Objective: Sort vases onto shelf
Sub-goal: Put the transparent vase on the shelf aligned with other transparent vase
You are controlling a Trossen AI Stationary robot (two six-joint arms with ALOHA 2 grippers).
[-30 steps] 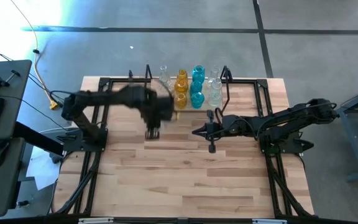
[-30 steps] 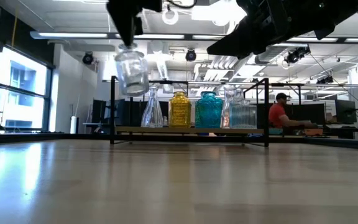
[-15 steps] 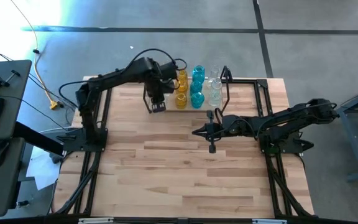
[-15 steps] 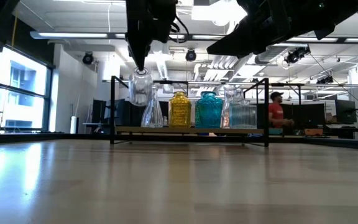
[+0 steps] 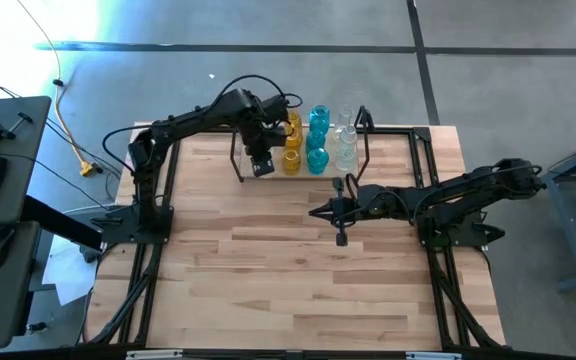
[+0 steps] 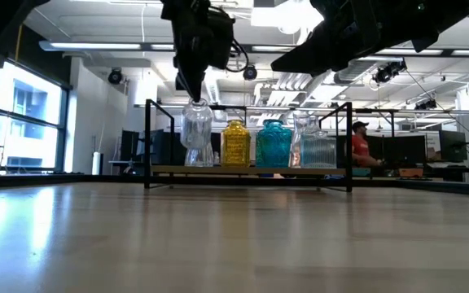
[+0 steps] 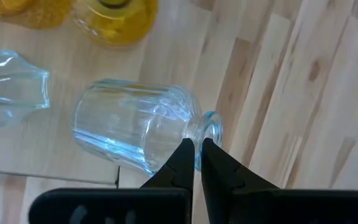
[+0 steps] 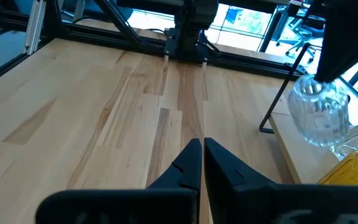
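From above, the left gripper (image 5: 259,160) is over the left end of the shelf (image 5: 238,150), beside the yellow vases (image 5: 291,135) and blue vases (image 5: 317,135), and the right gripper (image 5: 339,212) waits above the middle of the table (image 5: 288,270), clenched on nothing. From table height, a clear ribbed vase (image 6: 196,130) hangs by its neck just above the shelf board. In the left wrist view, the fingers (image 7: 182,162) are pinched on its rim.

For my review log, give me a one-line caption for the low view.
Left tool holds a clear vase by its neck over the shelf, beside the yellow vase.
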